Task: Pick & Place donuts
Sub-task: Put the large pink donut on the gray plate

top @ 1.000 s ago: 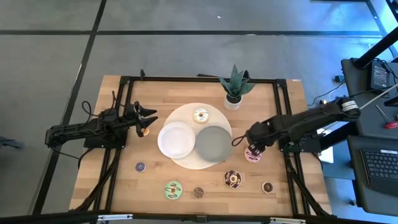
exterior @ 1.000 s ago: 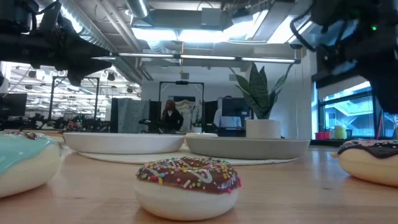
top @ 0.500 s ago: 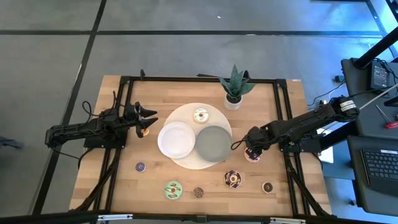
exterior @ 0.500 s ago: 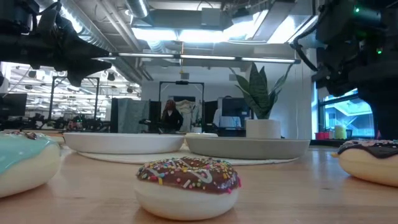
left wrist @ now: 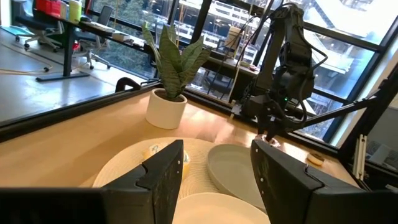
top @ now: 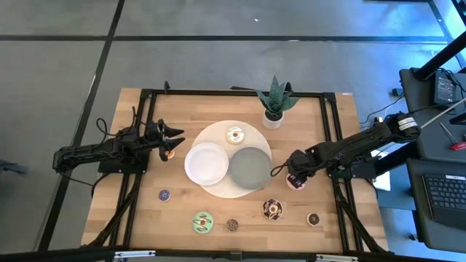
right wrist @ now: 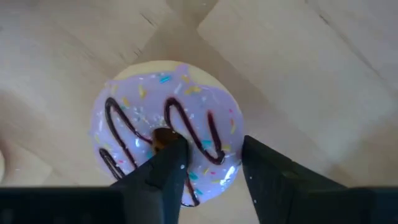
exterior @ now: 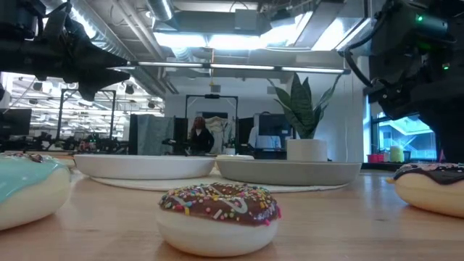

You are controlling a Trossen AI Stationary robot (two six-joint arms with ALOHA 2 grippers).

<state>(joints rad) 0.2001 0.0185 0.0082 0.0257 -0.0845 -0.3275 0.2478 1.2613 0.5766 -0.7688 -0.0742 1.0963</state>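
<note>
My right gripper (top: 293,177) hangs low over a lilac-iced donut (right wrist: 165,127) with chocolate zigzags that lies flat on the wood right of the plates. It is open (right wrist: 211,158), with one finger at the donut's hole and the other beyond its rim. My left gripper (top: 175,137) waits open (left wrist: 214,162) near the table's left edge, beside a small orange donut (top: 168,153). A cream donut (top: 234,135) lies on the round white mat. Purple (top: 164,195), green (top: 202,221) and chocolate (top: 272,209) donuts lie along the near side. My right gripper comes at the lilac donut from above, pointing down. One finger (right wrist: 166,163) stands at the centre hole (right wrist: 160,135), and the other (right wrist: 268,169) stands outside the ring's rim (right wrist: 233,163). I cannot tell whether either finger touches it. The donut lies flat on the table.
A white plate (top: 207,164) and a grey plate (top: 250,167) sit on the round mat mid-table. A potted plant (top: 275,102) stands at the far edge. Two small donuts (top: 232,225) (top: 313,218) lie near the near edge. In the low view, people show in the room behind.
My right gripper has come down over the lilac donut and shifted slightly toward the table's left, so that it now covers most of the donut in the high view. The donut and my left arm have kept still.
</note>
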